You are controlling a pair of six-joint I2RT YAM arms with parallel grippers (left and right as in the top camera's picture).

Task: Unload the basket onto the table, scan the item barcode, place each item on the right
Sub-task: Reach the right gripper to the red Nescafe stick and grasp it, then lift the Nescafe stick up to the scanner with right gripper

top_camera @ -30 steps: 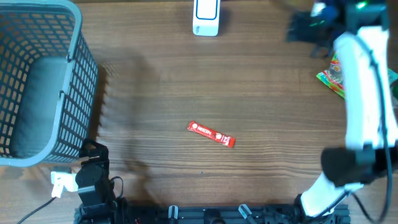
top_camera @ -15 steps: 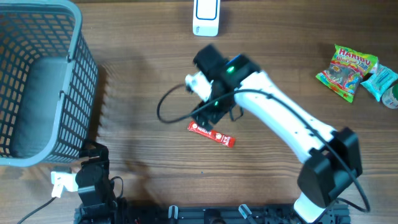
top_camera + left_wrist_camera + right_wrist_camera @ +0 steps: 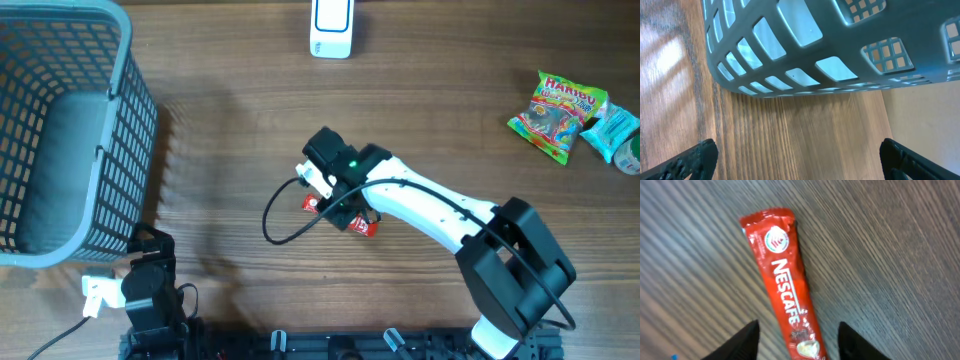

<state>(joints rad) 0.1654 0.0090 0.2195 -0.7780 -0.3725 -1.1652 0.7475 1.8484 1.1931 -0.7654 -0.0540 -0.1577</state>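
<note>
A red Nescafe sachet [image 3: 785, 280] lies flat on the wooden table; in the overhead view only its ends [image 3: 362, 227] show from under the arm. My right gripper [image 3: 799, 332] hangs low over it, one dark finger on each side of the sachet's lower half. There is a gap on both sides, so the jaws are open and not touching it. In the overhead view this gripper [image 3: 338, 208] sits at the table's middle. My left gripper [image 3: 800, 157] rests open at the front left, beside the basket, with nothing between its fingers. No barcode shows on the sachet's visible face.
A grey mesh basket [image 3: 60, 130] fills the far left and looms over the left wrist view [image 3: 790, 45]. A white device [image 3: 331, 28] stands at the back centre. A Haribo bag [image 3: 556, 112] and a teal packet [image 3: 615, 130] lie at the back right.
The right arm swung in from the far right to the middle and came down over the sachet, and its jaws have narrowed around it. The left arm has not moved.
</note>
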